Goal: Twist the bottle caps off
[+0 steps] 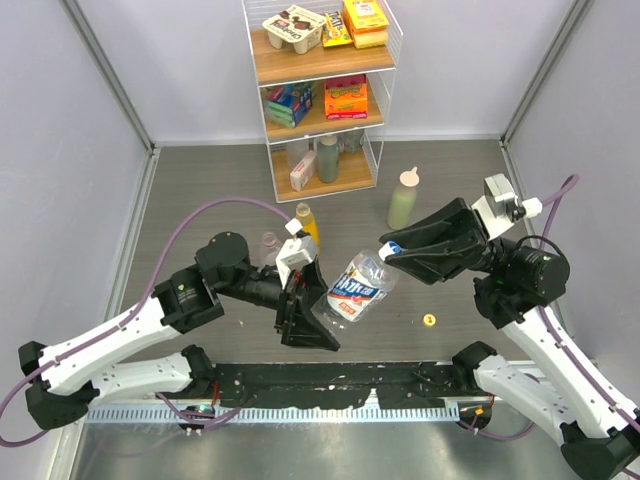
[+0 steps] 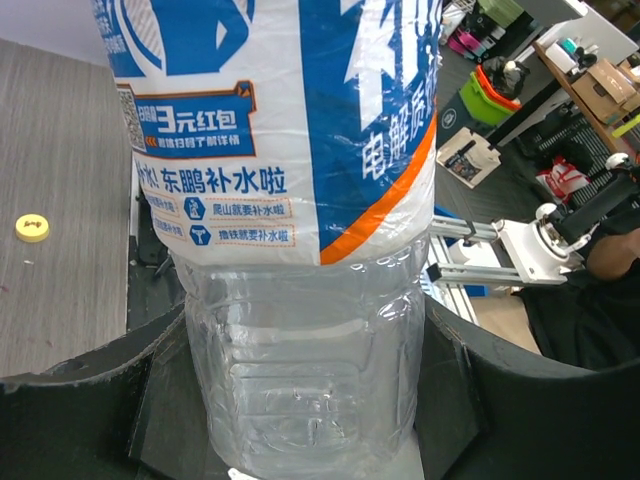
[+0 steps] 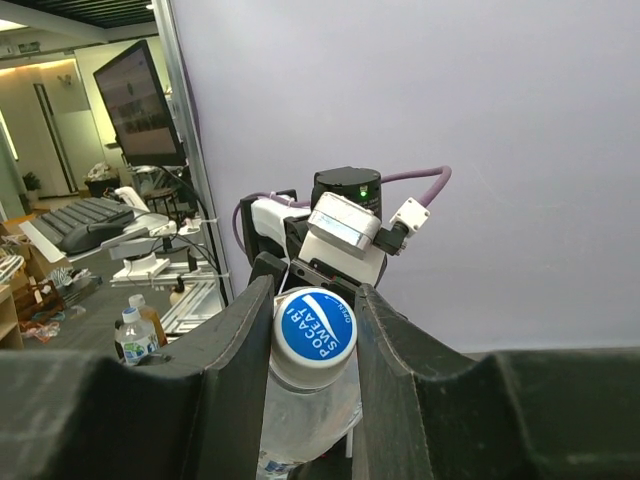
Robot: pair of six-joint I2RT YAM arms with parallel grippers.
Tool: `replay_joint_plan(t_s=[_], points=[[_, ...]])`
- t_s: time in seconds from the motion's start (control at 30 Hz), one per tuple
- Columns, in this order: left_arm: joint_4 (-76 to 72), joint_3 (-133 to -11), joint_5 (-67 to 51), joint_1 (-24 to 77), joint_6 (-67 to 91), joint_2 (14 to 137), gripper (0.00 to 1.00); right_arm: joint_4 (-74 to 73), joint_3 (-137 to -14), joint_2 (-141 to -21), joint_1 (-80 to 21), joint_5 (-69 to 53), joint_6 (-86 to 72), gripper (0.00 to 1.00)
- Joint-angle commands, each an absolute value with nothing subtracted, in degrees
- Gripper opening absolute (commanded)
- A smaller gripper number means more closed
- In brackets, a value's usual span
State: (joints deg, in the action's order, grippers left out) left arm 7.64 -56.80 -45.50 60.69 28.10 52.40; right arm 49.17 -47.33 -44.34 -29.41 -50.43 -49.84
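Observation:
The clear bottle with the blue-white label [image 1: 358, 288] hangs tilted in the air between both arms. My left gripper [image 1: 322, 305] is shut on its base, which shows in the left wrist view [image 2: 300, 380]. My right gripper [image 1: 386, 250] is shut on its white cap with the blue top [image 3: 314, 325]. A loose yellow cap [image 1: 429, 320] lies on the table and also shows in the left wrist view [image 2: 32, 228]. The yellow-orange juice bottle [image 1: 307, 222] stands behind my left arm. A small clear bottle [image 1: 268, 243] is partly hidden beside it. No red cap shows.
A pale green bottle with a cream pointed top [image 1: 402, 200] stands at the back, right of centre. A white wire rack [image 1: 320, 90] with snack boxes and bottles stands against the back wall. Grey walls close in the table on both sides.

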Motion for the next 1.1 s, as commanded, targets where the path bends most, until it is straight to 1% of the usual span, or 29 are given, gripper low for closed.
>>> replay_joint_plan(t_s=[0.0,0.03,0.07,0.13,0.17,0.2,0.23,0.3,0.53,0.67,0.9,0.97,1.07], points=[[3.68,-58.09,-46.07,61.26,24.97,51.42,0.00,41.86,-47.02,-43.60,-29.79,-50.54,-45.10,0.13],[5.61,-58.27,-44.58,61.26,24.09,51.33,0.00,40.27,-47.20,-43.16,-29.71,-48.88,-44.13,0.18],[7.63,-58.45,-42.47,61.26,22.95,51.07,0.00,37.38,-47.37,-42.37,-29.71,-47.74,-42.47,0.31],[11.41,-58.62,-38.16,61.26,20.84,50.28,0.00,32.90,-47.99,-40.88,-29.71,-44.31,-40.17,0.51],[12.90,-58.54,-36.14,61.26,19.79,49.75,0.00,31.83,-48.16,-40.43,-29.71,-41.95,-39.30,0.73],[14.31,-58.54,-34.21,61.26,18.99,49.31,0.00,29.82,-48.51,-39.65,-29.71,-40.88,-38.77,0.81],[16.07,-58.62,-31.93,61.17,17.94,48.87,0.00,28.93,-48.78,-39.03,-29.71,-38.78,-38.06,0.91],[19.23,-58.88,-27.44,61.26,16.00,48.08,0.00,24.45,-50.01,-38.24,-29.71,-35.52,-36.49,1.00],[29.08,-60.90,-11.09,61.26,10.03,46.49,0.00,12.49,-52.29,-38.23,-29.71,-20.85,-34.63,1.00],[32.95,-62.84,-3.53,61.17,7.92,47.20,0.00,8.88,-53.43,-39.90,-29.62,-16.80,-35.68,1.00],[37.26,-66.61,7.98,61.26,5.63,51.32,0.00,4.57,-56.25,-46.49,-29.71,-13.45,-40.86,1.00],[38.49,-67.76,10.97,61.17,5.19,53.25,0.00,6.05,-56.16,-48.51,-29.71,-14.67,-42.88,0.99],[40.51,-69.78,14.84,61.26,4.66,56.77,0.00,10.09,-56.07,-51.58,-29.71,-16.96,-45.95,0.95]])
